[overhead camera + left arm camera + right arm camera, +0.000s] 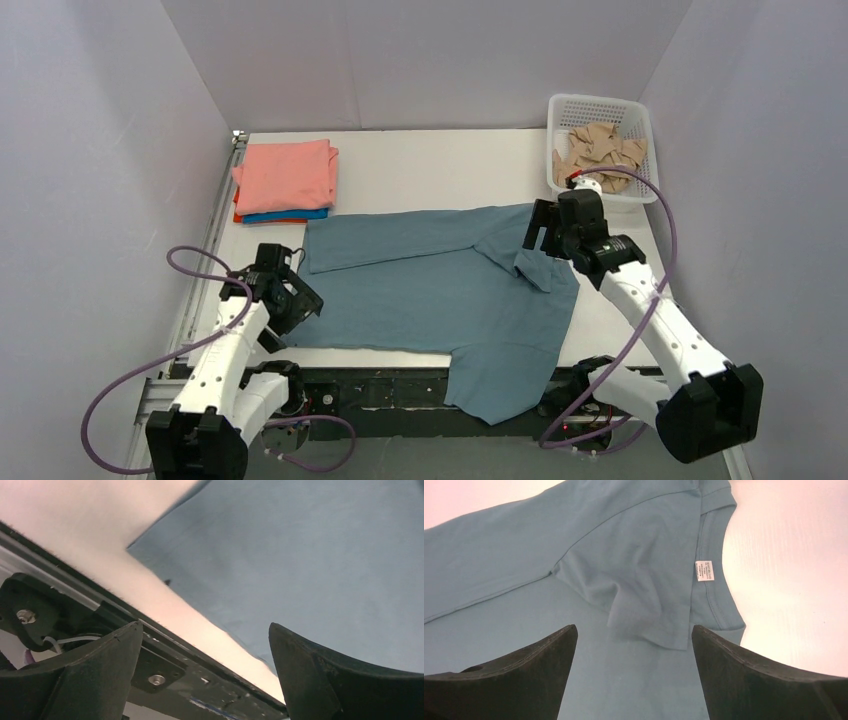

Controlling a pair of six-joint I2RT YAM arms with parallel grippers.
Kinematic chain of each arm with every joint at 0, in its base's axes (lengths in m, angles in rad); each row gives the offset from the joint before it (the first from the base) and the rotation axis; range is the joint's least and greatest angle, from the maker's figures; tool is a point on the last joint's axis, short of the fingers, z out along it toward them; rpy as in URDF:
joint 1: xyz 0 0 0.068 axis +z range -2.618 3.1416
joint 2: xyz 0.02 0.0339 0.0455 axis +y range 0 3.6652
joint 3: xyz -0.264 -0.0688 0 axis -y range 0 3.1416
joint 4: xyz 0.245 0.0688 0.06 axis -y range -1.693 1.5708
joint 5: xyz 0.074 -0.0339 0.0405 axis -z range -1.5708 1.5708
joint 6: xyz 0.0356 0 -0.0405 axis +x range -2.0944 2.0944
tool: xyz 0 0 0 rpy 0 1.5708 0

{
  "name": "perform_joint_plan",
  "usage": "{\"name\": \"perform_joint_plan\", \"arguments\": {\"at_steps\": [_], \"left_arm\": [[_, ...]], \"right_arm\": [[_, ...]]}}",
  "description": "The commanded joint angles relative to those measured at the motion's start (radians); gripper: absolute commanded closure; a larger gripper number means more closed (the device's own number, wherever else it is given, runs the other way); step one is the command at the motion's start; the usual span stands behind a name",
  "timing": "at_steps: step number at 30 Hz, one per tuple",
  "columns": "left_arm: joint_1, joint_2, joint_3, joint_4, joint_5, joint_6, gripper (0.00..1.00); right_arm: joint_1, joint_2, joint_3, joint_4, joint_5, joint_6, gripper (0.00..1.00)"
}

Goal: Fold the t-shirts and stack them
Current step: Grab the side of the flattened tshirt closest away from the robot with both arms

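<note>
**Both jaws wide, grey-blue shirt lying crosswise under them**

The right gripper (538,238) hangs with its jaws spread wide and nothing held. Its wrist camera shows what the overhead view cannot: just ahead of the jaws lie the ribbed collar (711,535) with a small white label (705,571) inside it, and a folded-in sleeve (644,605) resting flat on the shirt's body.

The left gripper (297,303) is also wide open and empty. Ahead of its jaws lies a corner of the grey-blue t-shirt (420,290), with the table's dark front rail (165,650) beneath them.

Only the overhead view gives the whole layout. The shirt's long axis runs from one gripper to the other, collar toward the right jaws and hem toward the left. Its far long edge is folded inward, and the other sleeve (500,385) droops off the near table edge.

Beyond the left jaws sits a folded stack (salmon-pink t-shirt (287,175) over bright blue (285,214) and orange-red (240,217)). Beyond the right jaws is a white basket (600,105) of beige cloth (600,150).
</note>
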Motion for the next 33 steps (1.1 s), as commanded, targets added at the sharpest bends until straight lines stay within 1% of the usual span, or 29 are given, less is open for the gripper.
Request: {"name": "perform_joint_plan", "arguments": {"at_steps": [1,2,3,7,11,15,17,22,26,30,33], "left_arm": [[0.008,-0.037,-0.097,-0.113,-0.088,-0.068,0.02],[0.008,-0.041,-0.119,-0.084,-0.086,-0.066,0.02],[0.009,-0.038,-0.142,-0.041,-0.086,-0.066,0.02],[0.016,-0.01,-0.199,0.069,-0.074,-0.1,0.02],[0.021,0.025,-0.209,0.054,-0.151,-0.142,0.02],[0.024,0.019,-0.257,0.079,-0.166,-0.173,0.02],[0.024,0.021,-0.28,0.098,-0.173,-0.19,0.05],[0.027,0.033,-0.321,0.154,-0.185,-0.207,0.21],[0.029,0.067,-0.328,0.191,-0.17,-0.204,0.36],[0.03,0.108,-0.328,0.219,-0.138,-0.214,0.44],[0.03,0.113,-0.324,0.213,-0.134,-0.219,0.46]], "right_arm": [[-0.005,-0.129,-0.05,0.076,-0.028,0.033,0.05],[-0.005,-0.151,-0.063,0.079,-0.031,0.036,0.02],[-0.005,-0.175,-0.08,0.092,-0.036,0.036,0.02],[-0.005,-0.239,-0.167,0.171,-0.091,0.019,0.02],[-0.004,-0.255,-0.187,0.179,-0.114,0.015,0.02],[-0.005,-0.246,-0.184,0.167,-0.112,0.006,0.03],[-0.006,-0.239,-0.178,0.159,-0.113,0.003,0.03],[-0.006,-0.226,-0.159,0.133,-0.115,-0.011,0.04],[-0.006,-0.226,-0.155,0.123,-0.122,-0.009,0.05],[-0.006,-0.222,-0.146,0.12,-0.141,-0.009,0.05],[-0.006,-0.212,-0.13,0.101,-0.149,-0.011,0.06]]}}
